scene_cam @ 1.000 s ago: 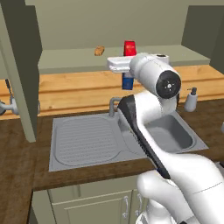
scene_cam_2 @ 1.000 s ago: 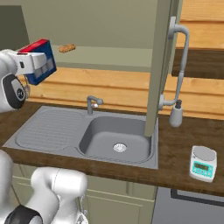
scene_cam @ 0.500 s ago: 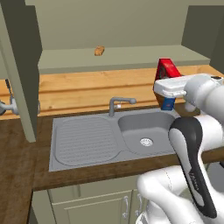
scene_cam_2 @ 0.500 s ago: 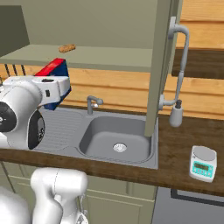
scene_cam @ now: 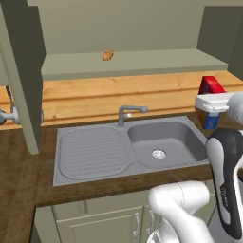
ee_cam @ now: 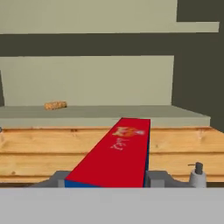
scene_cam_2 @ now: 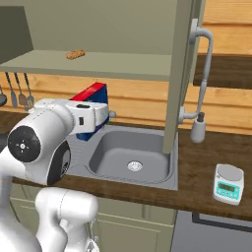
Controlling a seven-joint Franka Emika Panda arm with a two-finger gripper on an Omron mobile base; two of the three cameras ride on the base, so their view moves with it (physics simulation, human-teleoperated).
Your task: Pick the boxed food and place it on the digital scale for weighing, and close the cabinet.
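My pincer (scene_cam_2: 101,117) grips the boxed food (scene_cam_2: 90,110), holding it in the air above the sink (scene_cam_2: 129,157), red top tilted up. The digital scale (scene_cam_2: 229,183) sits on the desk (scene_cam_2: 206,162) far to the right, well apart. The cabinet (scene_cam_2: 182,64) door stands open; an orange-brown lump (scene_cam: 107,55) lies on its shelf.

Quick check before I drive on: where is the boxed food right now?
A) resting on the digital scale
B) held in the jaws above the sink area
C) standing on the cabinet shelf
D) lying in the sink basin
B: the boxed food sits clamped in the gripper over the sink, while the digital scale on the counter carries nothing.
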